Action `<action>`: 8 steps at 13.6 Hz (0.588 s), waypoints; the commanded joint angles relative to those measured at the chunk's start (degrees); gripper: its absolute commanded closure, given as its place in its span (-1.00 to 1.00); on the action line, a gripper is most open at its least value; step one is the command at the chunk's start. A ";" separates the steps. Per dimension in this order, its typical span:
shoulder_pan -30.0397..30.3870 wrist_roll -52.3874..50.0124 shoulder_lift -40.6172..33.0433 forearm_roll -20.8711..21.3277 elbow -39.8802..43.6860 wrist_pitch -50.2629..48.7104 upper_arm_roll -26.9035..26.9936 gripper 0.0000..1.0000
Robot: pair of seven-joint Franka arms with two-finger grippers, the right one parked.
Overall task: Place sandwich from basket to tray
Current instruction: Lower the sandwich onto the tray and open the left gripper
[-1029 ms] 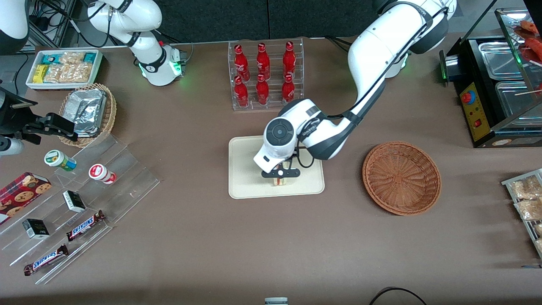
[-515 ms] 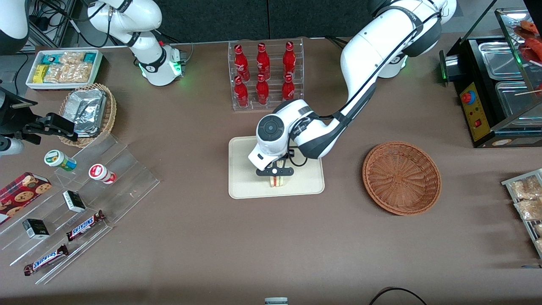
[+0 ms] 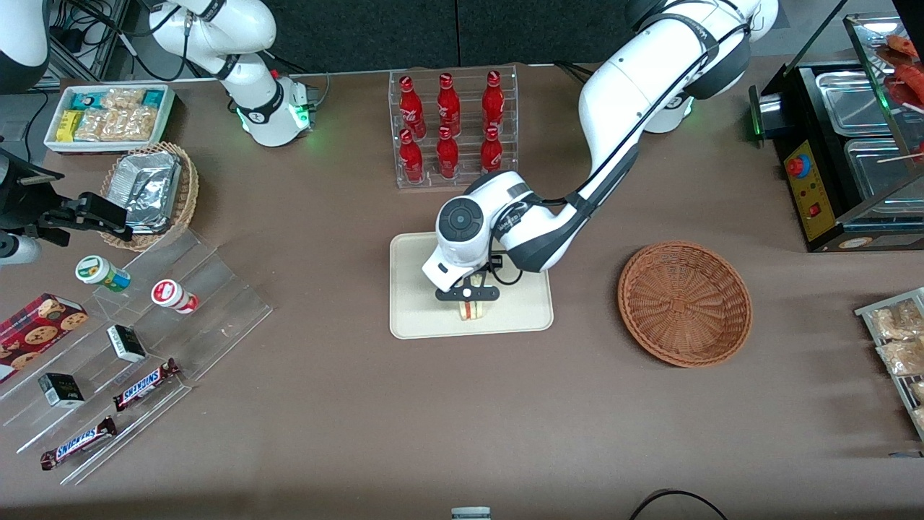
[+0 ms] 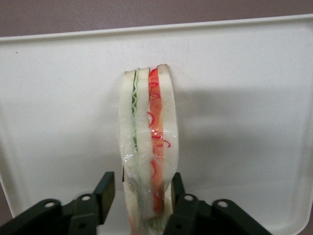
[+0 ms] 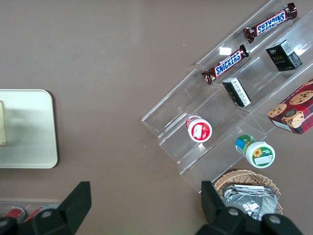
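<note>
Front view from above: a brown worktop (image 3: pixel 346 404) with a white robot arm reaching down over a cream tray (image 3: pixel 415 318) near its middle. The gripper (image 3: pixel 468 302) sits low over the tray, and a small sandwich (image 3: pixel 471 310) stands on edge on the tray, directly under it. A round reddish-brown wicker basket (image 3: pixel 684 303) lies apart from the tray, toward the working arm's end of the worktop, with nothing visible inside. A clear rack of red bottles (image 3: pixel 451 126) stands farther from the camera than the tray.

Left wrist view, looking down past the gripper (image 4: pixel 139 193): the sandwich (image 4: pixel 149 142) rests upright on the tray (image 4: pixel 244 98), its white bread slices showing a green filling stripe and a red one, wrapped in clear film. The two black fingers (image 4: pixel 104 188) flank the sandwich's near end. The jaws are about half open and opening, one finger close against the wrap and the other with a slight gap, so a firm grip cannot be confirmed
</note>
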 commanded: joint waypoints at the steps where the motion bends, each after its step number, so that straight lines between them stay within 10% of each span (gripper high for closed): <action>1: -0.86 -1.19 -0.37 1.20 1.71 -0.75 0.64 -1.00; 8: -0.07 -0.31 -9.33 -3.61 1.53 -7.43 5.02 -1.00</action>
